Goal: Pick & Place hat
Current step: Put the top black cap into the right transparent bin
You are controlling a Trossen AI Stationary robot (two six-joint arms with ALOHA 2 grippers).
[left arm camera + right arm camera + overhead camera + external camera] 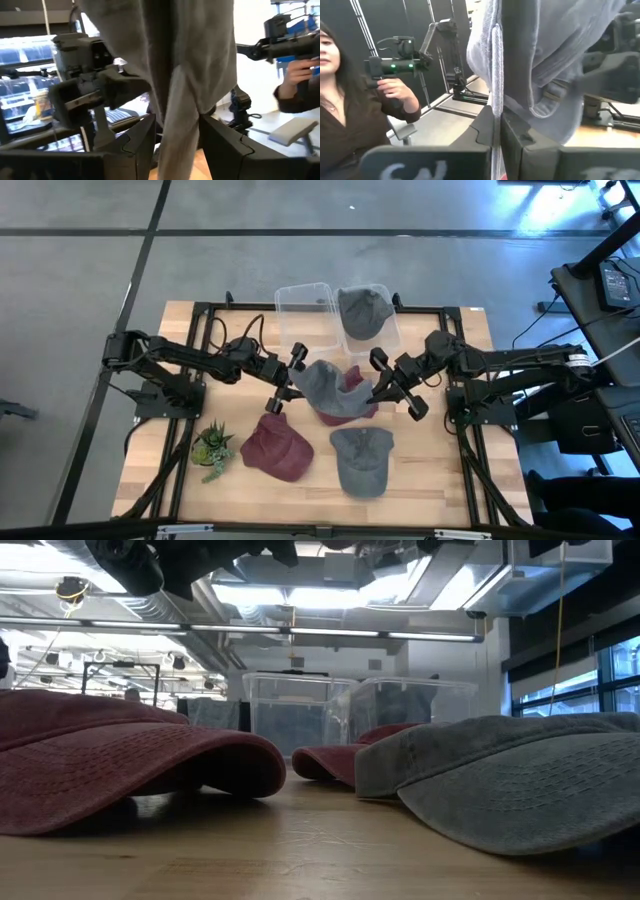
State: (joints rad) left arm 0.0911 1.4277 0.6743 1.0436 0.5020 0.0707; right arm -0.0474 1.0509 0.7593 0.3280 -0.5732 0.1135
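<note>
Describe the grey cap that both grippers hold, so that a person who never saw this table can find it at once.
Start at the wooden table and find its middle, in front of the two clear plastic bins. There the grey fabric cap hangs between the left gripper and the right gripper, above a dark red cap. Unlike the other grey caps, it is lifted and pinched from both sides.

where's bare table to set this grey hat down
Both grippers, left and right, pinch the grey hat above a red hat.

Free: wood between the plant and left arm; the right front corner beside the front grey hat.

Crowded: middle, around the front red hat.
</note>
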